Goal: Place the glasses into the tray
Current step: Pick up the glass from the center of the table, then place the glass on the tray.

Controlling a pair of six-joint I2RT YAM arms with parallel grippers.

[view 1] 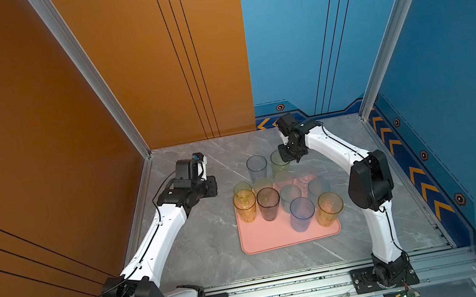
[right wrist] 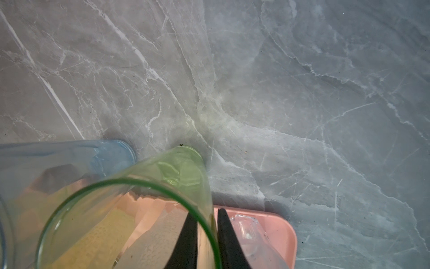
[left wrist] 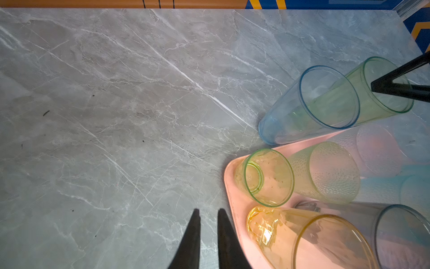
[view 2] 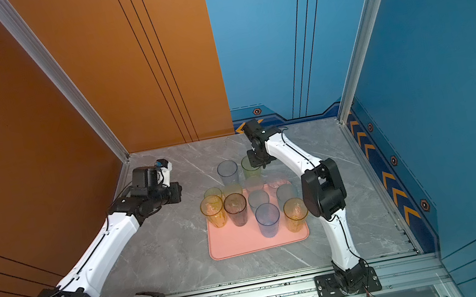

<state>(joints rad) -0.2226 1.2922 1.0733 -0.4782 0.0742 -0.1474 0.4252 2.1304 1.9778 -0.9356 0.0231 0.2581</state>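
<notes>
Where its black fingers (right wrist: 229, 237) straddle the rim, the right tool (right wrist: 207, 213) pinches the wall of the tall green tumbler (right wrist: 181, 167), one finger inside, one outside. That tumbler stands on the tabletop (view 1: 198, 229) just beyond the salmon-pink tray's (view 1: 266, 240) far edge, a pale blue tumbler (view 1: 257, 167) beside it on the left. The other tumblers (view 1: 302, 214) stand upright in the tray. Off the tray's far left corner the left tool (left wrist: 208, 210) hangs over the tabletop, fingers nearly together, holding nothing.
</notes>
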